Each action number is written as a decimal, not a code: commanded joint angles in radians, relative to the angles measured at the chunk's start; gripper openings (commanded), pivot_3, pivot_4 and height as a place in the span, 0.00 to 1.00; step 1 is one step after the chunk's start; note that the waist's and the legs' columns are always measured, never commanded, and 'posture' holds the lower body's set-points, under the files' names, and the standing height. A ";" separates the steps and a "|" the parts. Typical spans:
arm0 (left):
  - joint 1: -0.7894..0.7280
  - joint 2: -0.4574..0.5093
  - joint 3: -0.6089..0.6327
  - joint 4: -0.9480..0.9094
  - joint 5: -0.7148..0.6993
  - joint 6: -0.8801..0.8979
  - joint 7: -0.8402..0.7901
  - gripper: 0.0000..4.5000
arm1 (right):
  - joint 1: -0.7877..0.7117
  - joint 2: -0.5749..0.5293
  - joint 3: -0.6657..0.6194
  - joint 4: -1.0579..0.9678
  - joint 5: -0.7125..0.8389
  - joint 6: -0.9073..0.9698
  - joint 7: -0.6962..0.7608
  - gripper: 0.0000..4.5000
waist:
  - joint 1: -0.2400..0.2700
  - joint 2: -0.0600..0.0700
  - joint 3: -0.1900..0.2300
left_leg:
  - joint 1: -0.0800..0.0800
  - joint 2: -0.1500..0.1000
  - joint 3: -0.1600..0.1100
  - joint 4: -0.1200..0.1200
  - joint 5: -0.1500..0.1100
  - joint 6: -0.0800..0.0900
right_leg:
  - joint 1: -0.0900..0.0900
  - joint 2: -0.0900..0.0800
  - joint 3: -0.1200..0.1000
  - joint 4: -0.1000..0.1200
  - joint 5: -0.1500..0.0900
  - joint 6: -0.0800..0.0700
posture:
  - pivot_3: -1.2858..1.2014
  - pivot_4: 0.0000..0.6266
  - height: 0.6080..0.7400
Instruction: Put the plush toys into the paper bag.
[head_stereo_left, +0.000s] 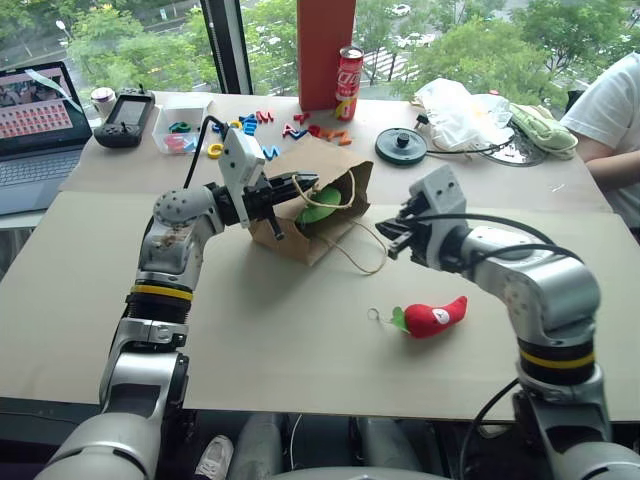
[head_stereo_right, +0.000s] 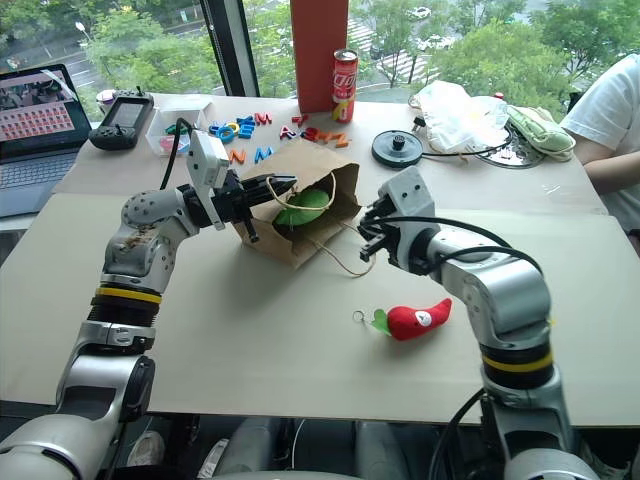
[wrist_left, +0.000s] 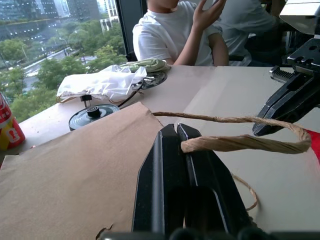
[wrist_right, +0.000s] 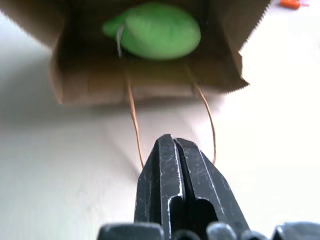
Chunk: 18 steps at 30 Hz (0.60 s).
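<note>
The red chili toy (head_stereo_left: 435, 317) near the table's (head_stereo_left: 90, 300) front edge looks light and squashy; grip its fat middle. The right gripper (head_stereo_left: 392, 238) hangs closed and empty; the left gripper (head_stereo_left: 305, 185) pinches the paper bag's (head_stereo_left: 335, 165) twine handle (wrist_left: 240, 142).

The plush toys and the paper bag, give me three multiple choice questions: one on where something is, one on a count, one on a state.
1. Where is the green plush toy?
A. inside the paper bag
B. beside the can
C. on the laptop

2. How many plush toys lie outside the bag?
A. none
B. one
C. two

3. What is the left end effector doing?
A. hanging open
B. shut on the bag's twine handle
C. gripping the red chili plush toy

Answers: 1 A, green shows through the bag's mouth. 2 B, only the chili lies on the board. 3 B, the left wrist view shows twine pinched between shut fingers.
</note>
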 joint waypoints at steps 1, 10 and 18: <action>-0.014 0.015 0.009 -0.014 -0.011 -0.004 -0.024 0.00 | 0.074 -0.133 -0.008 -0.085 0.027 -0.098 0.140 0.17 | -0.001 0.000 0.000 | 0.000 0.000 0.000 0.000 0.000 0.000 | 0.000 0.000 0.000 -0.002 0.000 0.000 | 0.52 0.24 0.99; -0.007 0.017 0.004 -0.026 -0.008 0.006 -0.035 0.00 | 0.221 -0.446 0.144 -0.032 -0.147 -0.364 0.330 0.86 | 0.004 0.001 0.000 | 0.001 -0.001 0.001 0.001 0.001 0.001 | 0.002 0.001 0.004 -0.007 0.000 0.000 | 0.52 0.24 0.99; 0.001 0.022 0.007 -0.035 -0.009 0.010 -0.032 0.00 | 0.247 -0.572 0.212 0.074 -0.315 -0.580 0.430 0.99 | 0.008 0.001 0.000 | 0.002 0.000 0.001 0.002 0.001 0.001 | 0.001 0.001 0.005 -0.007 0.000 0.000 | 0.52 0.24 0.99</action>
